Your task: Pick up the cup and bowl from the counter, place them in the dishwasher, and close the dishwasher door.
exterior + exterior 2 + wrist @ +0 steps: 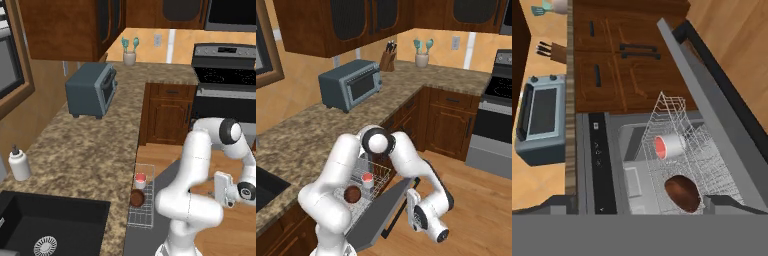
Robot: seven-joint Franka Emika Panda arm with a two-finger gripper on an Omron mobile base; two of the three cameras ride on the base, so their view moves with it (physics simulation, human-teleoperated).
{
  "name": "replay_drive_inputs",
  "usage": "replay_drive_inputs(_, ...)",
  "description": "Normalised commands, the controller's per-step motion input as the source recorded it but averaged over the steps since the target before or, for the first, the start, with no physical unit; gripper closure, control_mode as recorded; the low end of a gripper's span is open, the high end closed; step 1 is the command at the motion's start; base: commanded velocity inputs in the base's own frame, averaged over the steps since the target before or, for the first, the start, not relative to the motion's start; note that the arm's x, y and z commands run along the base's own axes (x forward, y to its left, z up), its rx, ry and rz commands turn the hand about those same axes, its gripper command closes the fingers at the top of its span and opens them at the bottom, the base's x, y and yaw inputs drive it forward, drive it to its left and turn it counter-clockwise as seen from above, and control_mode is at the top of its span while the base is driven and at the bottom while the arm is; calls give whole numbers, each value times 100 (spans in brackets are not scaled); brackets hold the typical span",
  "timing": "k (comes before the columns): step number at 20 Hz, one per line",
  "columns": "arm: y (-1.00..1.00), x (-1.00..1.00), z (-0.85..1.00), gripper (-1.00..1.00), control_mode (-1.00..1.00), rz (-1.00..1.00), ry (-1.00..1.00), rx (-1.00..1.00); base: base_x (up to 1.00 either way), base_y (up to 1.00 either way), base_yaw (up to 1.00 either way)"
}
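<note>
cup [140, 180]: stands in the grey wire rack [142, 207] of the dishwasher [632, 165], pink-red inside showing; just beside the bowl, on the side toward the oven range
bowl [137, 198]: dark brown, in the same rack, near its middle; also seen in the right base view, left of the cup
dishwasher door [387, 210]: grey panel partly raised, slanting up from its bottom hinge; dark handle along its outer edge
tool [412, 206]: out over the wooden floor [235, 220] beyond the door's outer edge, close to the door handle; nothing seen between its fingers; whether they are spread or closed I cannot tell
desk [95, 150]: speckled granite; carries a blue-grey toaster oven [92, 90], a white soap bottle [19, 163] by the black sink [55, 225], and a utensil jar [129, 56] at the far corner
oven range [225, 75]: black and steel, past the wooden cabinets
</note>
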Motion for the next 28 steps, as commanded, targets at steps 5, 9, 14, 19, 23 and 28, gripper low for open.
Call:
replay_drive_inputs(5,0,0,-64,-100,-100,2,-10,17,0,0,0)
replay_drive_inputs(9,4,34,-54,-100,-100,7,0,10,0,0,0)
replay_drive_inputs(14,2,66,-47,-100,-100,8,0,1,0,0,0)
replay_drive_inputs(19,1,39,-79,-100,-100,12,-4,6,0,0,0)
replay_drive_inputs(23,0,32,-84,-100,-100,12,-8,13,0,0,0)
replay_drive_inputs(28,0,47,-60,-100,-100,8,-3,8,0,0,0)
